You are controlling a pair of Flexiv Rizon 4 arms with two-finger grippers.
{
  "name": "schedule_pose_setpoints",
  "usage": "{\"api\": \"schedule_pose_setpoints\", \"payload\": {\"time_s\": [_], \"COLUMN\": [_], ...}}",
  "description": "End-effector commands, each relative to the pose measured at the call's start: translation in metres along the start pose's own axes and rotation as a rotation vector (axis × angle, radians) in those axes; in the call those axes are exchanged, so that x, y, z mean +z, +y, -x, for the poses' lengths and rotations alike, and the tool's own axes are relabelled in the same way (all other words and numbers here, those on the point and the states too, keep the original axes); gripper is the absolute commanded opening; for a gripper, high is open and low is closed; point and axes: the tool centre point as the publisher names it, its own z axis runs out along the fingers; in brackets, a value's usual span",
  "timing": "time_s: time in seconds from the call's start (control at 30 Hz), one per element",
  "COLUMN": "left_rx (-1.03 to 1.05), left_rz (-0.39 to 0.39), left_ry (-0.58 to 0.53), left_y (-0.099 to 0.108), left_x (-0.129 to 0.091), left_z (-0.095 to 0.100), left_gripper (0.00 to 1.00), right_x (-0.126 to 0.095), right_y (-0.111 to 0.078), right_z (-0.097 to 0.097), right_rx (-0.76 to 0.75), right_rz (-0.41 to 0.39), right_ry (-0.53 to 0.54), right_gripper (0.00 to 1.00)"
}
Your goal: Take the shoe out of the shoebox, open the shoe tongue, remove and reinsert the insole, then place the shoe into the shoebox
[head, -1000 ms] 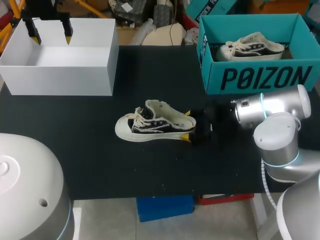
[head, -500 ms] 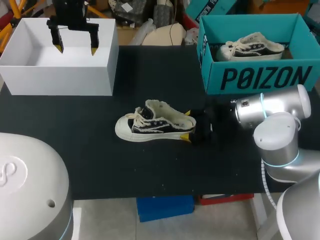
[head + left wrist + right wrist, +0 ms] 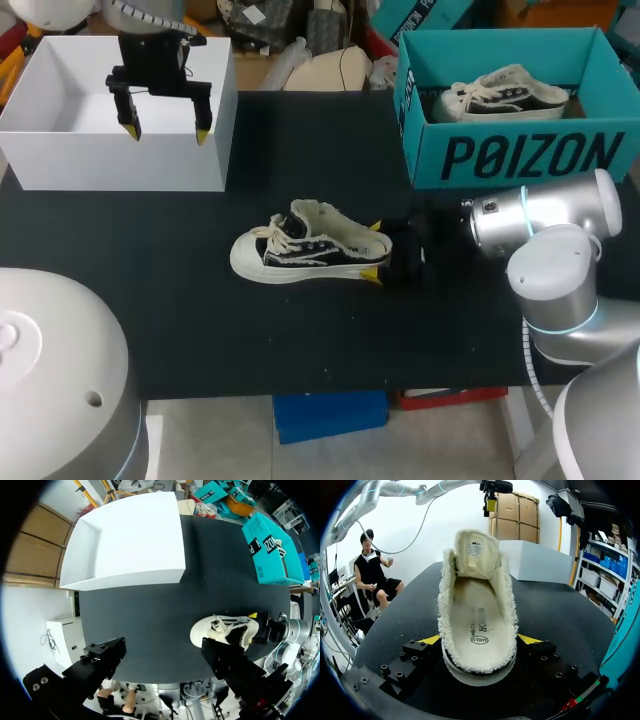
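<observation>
- Head view: your left gripper (image 3: 166, 131) hangs over the front wall of the white box (image 3: 120, 165). Its two fingers are spread wide and hold nothing.
- Head view: the shoe (image 3: 305, 248) lies on its sole in the middle of the black table (image 3: 200, 320), with its toe pointing to your left. Your right gripper (image 3: 374, 250) is at the heel, one yellow tip on each side, pinching it.
- Head view: the teal shoebox (image 3: 520, 155) stands at the far right of the table, well apart from the shoe. A second shoe (image 3: 500, 92) lies inside it.
- Left wrist view: the left gripper (image 3: 162, 647) is open wide, with only bare table between its fingers (image 3: 100, 662). The shoe (image 3: 225, 632) lies just beside one finger. The white box (image 3: 130, 545) is ahead and the teal shoebox (image 3: 272, 550) is off to one side.
- Right wrist view: the right gripper (image 3: 480, 639) has the heel of the shoe (image 3: 475, 595) between its yellow tips, and both seem to touch it. The tongue (image 3: 472, 552) stands up at the far end. The insole (image 3: 477, 622) lies inside. The white box (image 3: 540, 562) is behind the shoe.
</observation>
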Motion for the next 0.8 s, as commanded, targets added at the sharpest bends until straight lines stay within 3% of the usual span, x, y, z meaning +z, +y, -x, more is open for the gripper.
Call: {"api": "schedule_pose_setpoints", "payload": {"time_s": [0.03,0.17,0.27,0.47,0.63,0.8], "left_rx": [0.001,-0.027,-0.119,-0.181,-0.186,-0.130], "left_rz": [-0.002,-0.021,-0.047,-0.025,-0.085,-0.082], "left_ry": [0.001,-0.025,-0.119,-0.195,-0.267,-0.266], "left_y": [0.000,0.001,0.010,0.038,0.061,0.075], "left_x": [0.001,-0.002,-0.007,-0.005,0.007,0.017], "left_z": [0.000,0.000,-0.010,-0.037,-0.065,-0.088], "left_gripper": [1.00,1.00,1.00,1.00,1.00,1.00], "right_x": [0.001,0.001,0.001,0.001,0.001,0.001], "right_y": [0.001,0.001,0.001,0.001,0.001,0.001], "right_z": [0.000,0.000,0.000,0.000,0.000,0.000], "right_rx": [0.002,0.002,0.002,0.002,0.002,0.002], "right_rz": [-0.002,-0.002,-0.002,-0.002,-0.002,-0.002], "right_ry": [-0.002,-0.002,-0.002,-0.002,-0.002,-0.002], "right_gripper": [0.00,0.00,0.00,0.00,0.00,0.00]}}
